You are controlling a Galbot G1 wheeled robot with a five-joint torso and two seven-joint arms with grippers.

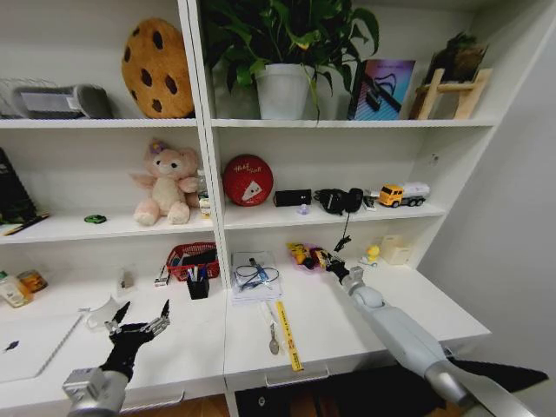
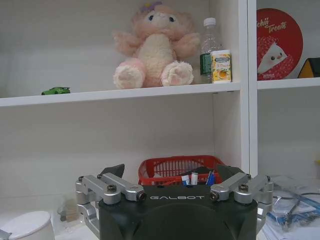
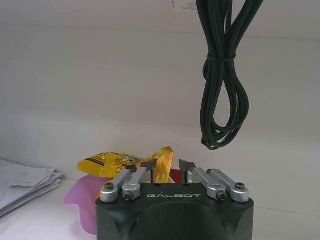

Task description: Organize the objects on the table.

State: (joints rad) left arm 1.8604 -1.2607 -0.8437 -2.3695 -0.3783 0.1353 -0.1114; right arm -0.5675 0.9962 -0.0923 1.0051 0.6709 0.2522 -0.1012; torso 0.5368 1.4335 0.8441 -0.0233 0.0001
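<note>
White desk (image 1: 347, 326) under shelves, right gripper (image 3: 163, 167) open at crinkled yellow snack packet (image 3: 117, 162), left gripper (image 1: 139, 314) spread open, empty.

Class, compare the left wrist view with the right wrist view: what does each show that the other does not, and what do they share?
Left wrist view: the open left gripper facing a red basket, with a plush bear and a green toy car on the shelf above. Right wrist view: the right gripper, fingers apart, at a yellow snack packet, under a hanging black cable. Both share the white wall and a stack of papers.
</note>
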